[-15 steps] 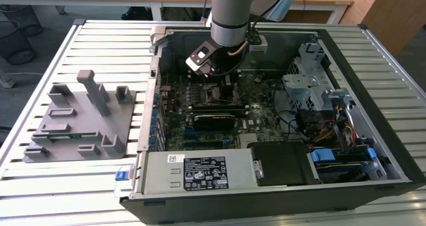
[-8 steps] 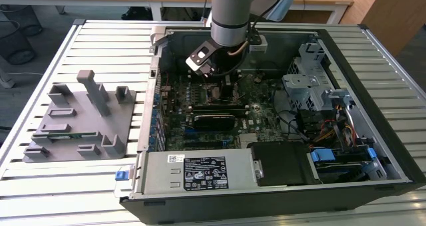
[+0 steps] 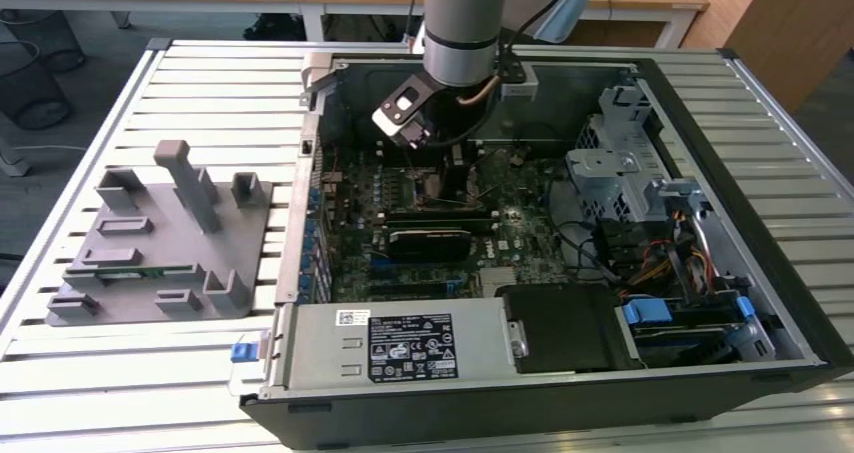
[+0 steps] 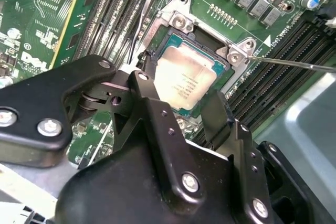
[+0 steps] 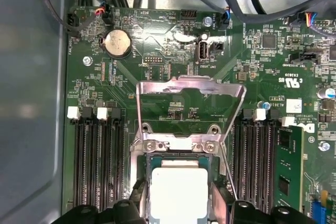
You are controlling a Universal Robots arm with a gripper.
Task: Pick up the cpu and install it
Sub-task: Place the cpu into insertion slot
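The cpu (image 5: 177, 190), a small square chip with a pale silvery top, lies flat within the open socket (image 4: 181, 24) on the motherboard (image 5: 157, 66). In the second wrist view the cpu (image 4: 189, 80) sits level between the socket's metal brackets. My gripper (image 5: 178, 205) is straight over it, with a black finger (image 5: 137, 199) beside each of two opposite edges of the chip; the fingers (image 4: 148, 80) have not yet closed on it. The socket's metal load plate (image 5: 190, 103) stands raised behind the chip. In the exterior view the gripper (image 3: 447, 168) reaches down into the computer case.
A thin retention lever (image 4: 294, 64) sticks out beside the socket. Black memory slots (image 5: 97, 161) flank it, and a green memory stick (image 5: 286, 169) sits in one. A grey fixture block (image 3: 154, 243) stands at the exterior view's left; a drive cage (image 3: 621, 168) and cables (image 3: 654, 263) fill the case's right.
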